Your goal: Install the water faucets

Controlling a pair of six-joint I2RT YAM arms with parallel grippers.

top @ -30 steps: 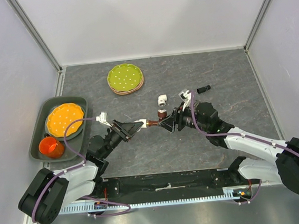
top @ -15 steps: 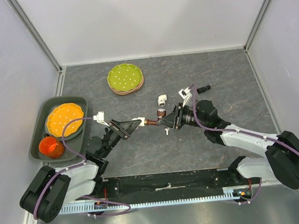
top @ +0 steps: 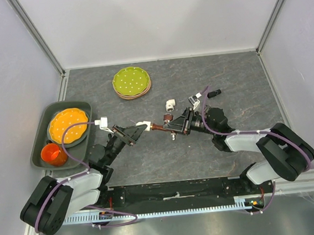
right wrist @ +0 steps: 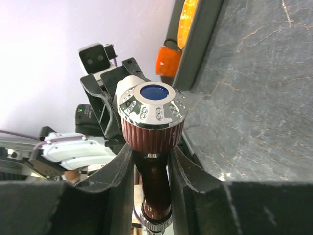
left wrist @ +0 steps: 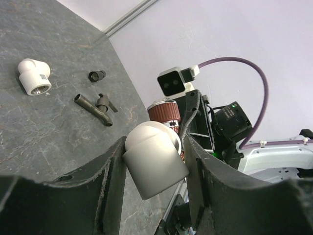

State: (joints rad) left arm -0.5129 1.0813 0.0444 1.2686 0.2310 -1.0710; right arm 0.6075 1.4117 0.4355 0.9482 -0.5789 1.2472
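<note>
Reddish-brown faucet (right wrist: 153, 122) tight between 2 fingers (right wrist: 115, 188) of right gripper (right wrist: 151, 164); white elbow (left wrist: 152, 157) tight in left gripper (left wrist: 154, 147).

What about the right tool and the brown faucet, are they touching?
Touching. The right wrist view shows the right tool clamped on the stem of the brown faucet, no gap on either side.

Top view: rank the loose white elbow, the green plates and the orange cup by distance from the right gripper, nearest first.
From the right gripper:
1. loose white elbow, on the table just beyond it.
2. green plates, farther back, toward the left arm's side.
3. orange cup, far across on the left arm's side.
</note>
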